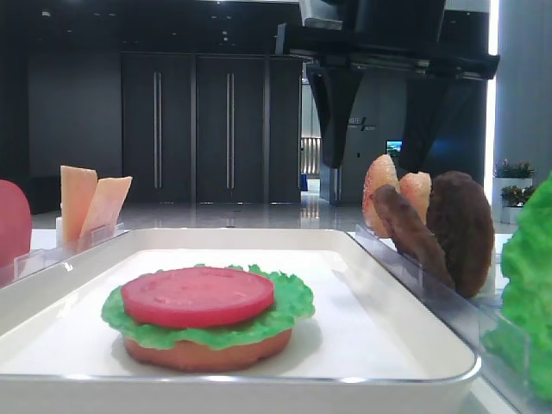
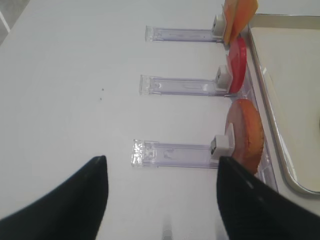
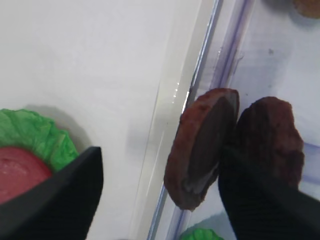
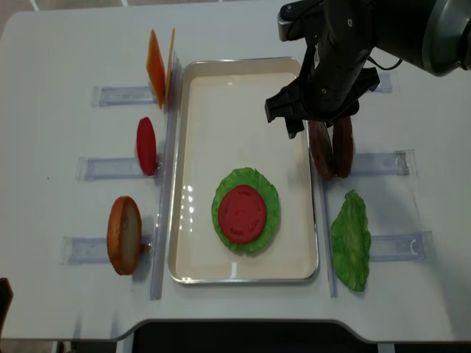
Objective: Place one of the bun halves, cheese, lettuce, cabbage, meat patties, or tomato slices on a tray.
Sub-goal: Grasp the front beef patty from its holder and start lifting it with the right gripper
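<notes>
Patties (image 1: 440, 228), exterior high view: two dark discs upright in the right rack beside the tray (image 1: 405, 302), which already carries bun, lettuce (image 1: 285, 306) and tomato slice (image 1: 197, 295); the arm above is cut off. Right wrist view: right tool (image 3: 160, 195) spread wide and empty, still above the nearer patty (image 3: 200, 150), so I would centre and lower it, close on the flat faces, then lift straight up. Left wrist and overhead views: left tool (image 2: 160, 195) parted, holding nothing, over bare worktop (image 2: 75, 75); overhead, the arm hides the right fingertips.

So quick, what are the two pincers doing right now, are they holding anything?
Left pincer: open, holding nothing, over the bare table.
Right pincer: open, above the meat patties in their rack, not gripping them.
</notes>
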